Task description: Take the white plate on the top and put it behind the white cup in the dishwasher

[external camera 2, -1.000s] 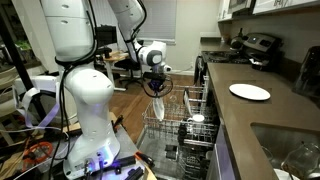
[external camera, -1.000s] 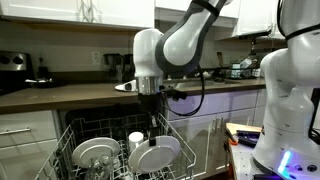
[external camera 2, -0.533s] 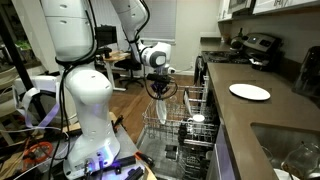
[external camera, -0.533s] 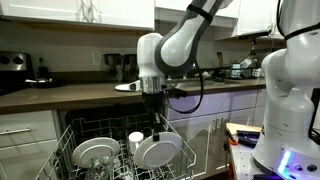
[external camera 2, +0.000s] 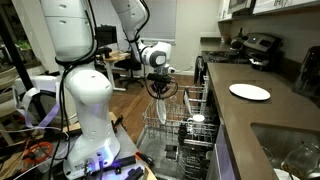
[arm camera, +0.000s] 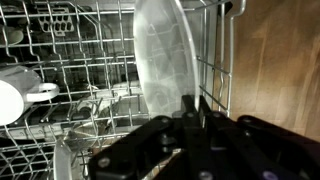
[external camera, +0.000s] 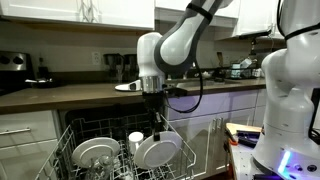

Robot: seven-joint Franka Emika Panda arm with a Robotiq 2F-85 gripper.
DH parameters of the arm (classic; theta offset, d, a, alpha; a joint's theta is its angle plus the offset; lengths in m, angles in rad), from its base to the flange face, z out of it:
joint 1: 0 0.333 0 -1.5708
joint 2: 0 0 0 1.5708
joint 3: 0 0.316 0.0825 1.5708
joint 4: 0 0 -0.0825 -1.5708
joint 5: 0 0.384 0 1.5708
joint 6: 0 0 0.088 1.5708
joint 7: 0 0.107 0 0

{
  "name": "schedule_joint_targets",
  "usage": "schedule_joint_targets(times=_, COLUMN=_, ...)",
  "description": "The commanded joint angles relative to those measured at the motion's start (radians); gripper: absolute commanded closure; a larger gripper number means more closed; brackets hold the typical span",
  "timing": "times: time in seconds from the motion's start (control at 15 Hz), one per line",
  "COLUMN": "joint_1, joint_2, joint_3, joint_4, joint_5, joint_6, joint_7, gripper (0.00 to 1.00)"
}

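Note:
My gripper [external camera: 155,122] is shut on the top rim of the white plate [external camera: 158,151] and holds it upright in the dishwasher's wire rack [external camera: 70,140]. The white cup [external camera: 135,139] stands in the rack right beside the plate. In the wrist view the plate [arm camera: 160,60] stands edge-on between the tines, the fingertips [arm camera: 187,108] pinch its rim, and the cup [arm camera: 10,100] lies at the far left. In an exterior view the gripper [external camera 2: 160,92] hangs over the pulled-out rack [external camera 2: 175,135], near the cup [external camera 2: 197,119].
A second white plate [external camera 2: 249,92] lies on the countertop, also visible behind the arm [external camera: 125,87]. A greyish glassy dish [external camera: 93,153] stands in the rack's other side. A white robot base [external camera 2: 90,110] stands by the open dishwasher. A sink [external camera 2: 290,150] is in the counter.
Over the last second the gripper shifted slightly with the plate, which now sits a little further over in the rack. The gripper has moved only slightly in the last half second.

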Motion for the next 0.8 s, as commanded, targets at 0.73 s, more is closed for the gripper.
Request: schedule_joint_targets(times=0.73, joint_1=0.008, joint_2=-0.048, joint_3=0.017, joint_4=0.05, joint_5=-0.004, joint_6=-0.113, joint_7=-0.001, gripper=0.94)
